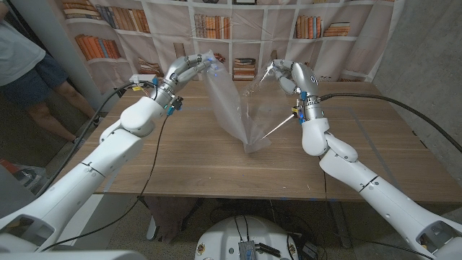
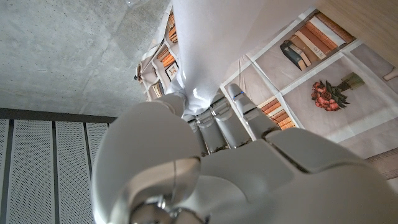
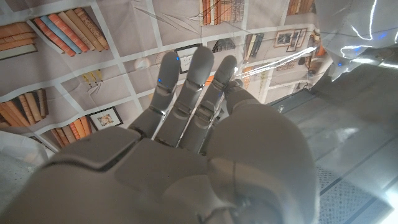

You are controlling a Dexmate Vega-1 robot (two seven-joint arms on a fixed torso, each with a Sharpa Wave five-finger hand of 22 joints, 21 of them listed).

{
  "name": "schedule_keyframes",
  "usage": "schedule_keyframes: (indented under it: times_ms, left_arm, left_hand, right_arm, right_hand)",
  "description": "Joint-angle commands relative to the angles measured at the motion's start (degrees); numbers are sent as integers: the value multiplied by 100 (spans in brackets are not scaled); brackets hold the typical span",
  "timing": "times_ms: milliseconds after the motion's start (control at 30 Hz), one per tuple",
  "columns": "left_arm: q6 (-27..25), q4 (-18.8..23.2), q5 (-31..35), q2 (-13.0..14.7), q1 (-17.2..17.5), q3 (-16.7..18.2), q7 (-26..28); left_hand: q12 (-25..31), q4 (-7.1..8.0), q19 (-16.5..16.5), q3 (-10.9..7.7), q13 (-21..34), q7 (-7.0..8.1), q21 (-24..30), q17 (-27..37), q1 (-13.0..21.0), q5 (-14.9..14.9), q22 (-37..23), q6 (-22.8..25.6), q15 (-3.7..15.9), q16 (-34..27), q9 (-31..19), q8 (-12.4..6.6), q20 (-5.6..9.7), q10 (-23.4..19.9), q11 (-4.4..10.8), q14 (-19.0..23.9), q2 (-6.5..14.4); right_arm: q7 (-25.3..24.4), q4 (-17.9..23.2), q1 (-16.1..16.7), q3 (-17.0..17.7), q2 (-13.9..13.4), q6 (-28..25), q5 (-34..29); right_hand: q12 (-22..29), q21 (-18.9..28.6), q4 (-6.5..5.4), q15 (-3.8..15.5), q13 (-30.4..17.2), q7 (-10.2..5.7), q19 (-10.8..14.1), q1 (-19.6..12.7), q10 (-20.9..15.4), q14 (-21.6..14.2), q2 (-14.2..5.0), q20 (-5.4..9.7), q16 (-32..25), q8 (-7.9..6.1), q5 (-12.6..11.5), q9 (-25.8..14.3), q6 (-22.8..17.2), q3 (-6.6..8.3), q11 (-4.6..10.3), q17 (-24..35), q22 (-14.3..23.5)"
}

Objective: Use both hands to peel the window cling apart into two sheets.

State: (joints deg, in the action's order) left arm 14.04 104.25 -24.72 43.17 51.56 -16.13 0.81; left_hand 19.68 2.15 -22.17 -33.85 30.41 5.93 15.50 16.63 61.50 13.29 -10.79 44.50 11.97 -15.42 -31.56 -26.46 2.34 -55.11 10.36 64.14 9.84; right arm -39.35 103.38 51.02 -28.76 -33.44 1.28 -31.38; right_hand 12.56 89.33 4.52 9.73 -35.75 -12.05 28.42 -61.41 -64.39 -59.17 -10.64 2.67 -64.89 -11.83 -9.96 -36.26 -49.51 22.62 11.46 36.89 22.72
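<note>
window cling (image 1: pixel 234 108) stretched between raised left hand (image 1: pixel 189 70) and right hand (image 1: pixel 287 74).

A: Colours? Cling (image 1: pixel 234 101)?
B: Clear, glossy glare streaks. Hands silver-grey: left hand (image 1: pixel 189 68), right hand (image 1: pixel 285 74).
A: Table (image 1: pixel 188 155)?
B: Brown woodgrain. Backdrop (image 1: pixel 238 29) is a printed bookshelf pattern, orange and brown books on white shelves.

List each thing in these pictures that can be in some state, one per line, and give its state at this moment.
Window cling: lifted off the table, its two clear sheets spread apart at the top, joined at the bottom, low end touching the table.
Left hand: raised, gripping the top of one sheet.
Right hand: raised, pinching the top of the other sheet.
Table: wooden, bearing only the cling's lower end.
</note>
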Motion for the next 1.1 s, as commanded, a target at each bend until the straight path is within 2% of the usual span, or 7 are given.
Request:
schedule_keyframes:
  times_ms: [33, 500, 933, 1100]
  left_arm:
    - [209, -147, -136, 15, 171, 160, -7]
    - [319, -155, -246, 38, 447, 330, 92]
    - [387, -70, -420, 159, 819, 630, 143]
    - [627, -179, -460, 121, 882, 750, 106]
  left_hand:
    - [-21, 28, 22, -15, 1, 28, -25, 12, 6, 24, -11, 51, 153, 24, 1, 14, 526, 69, 123, -12, 41]
    - [-38, 28, 24, -24, -2, 29, -34, 19, 16, 19, -9, 49, 156, 48, 1, 13, 502, 45, 121, 0, 40]
    - [-64, 30, 32, -32, -25, 35, -44, 25, 23, 11, -9, 55, 153, 72, 9, 13, 491, 22, 120, 3, 39]
    - [-73, 31, 34, -36, -21, 29, -48, 29, 26, 8, -8, 67, 154, 80, 18, 13, 483, 26, 119, 9, 41]
  right_arm:
    - [-57, 52, -5, -74, 82, -360, -32]
    - [-112, 179, -3, -126, 98, -752, -84]
    - [-118, 322, 24, -179, 138, -1115, -120]
    - [-78, 404, 33, -207, 168, -1348, -154]
  right_hand:
    - [46, 31, 41, 338, -6, 3, 13, 41, -21, 12, -20, 918, -40, -43, -34, -23, -37, 15, -9, 1, 7]
    - [54, 36, 44, 338, -9, 2, 20, 47, -32, -2, -17, 917, -58, -46, -33, -22, -49, 14, -8, 5, 8]
    - [56, 38, 49, 338, -8, 4, 26, 50, -37, -3, -20, 919, -61, -41, -34, -21, -41, 18, -8, -6, 7]
    - [60, 41, 53, 338, -10, 4, 31, 51, -43, 1, -15, 919, -57, -40, -33, -20, -38, 17, -9, -13, 9]
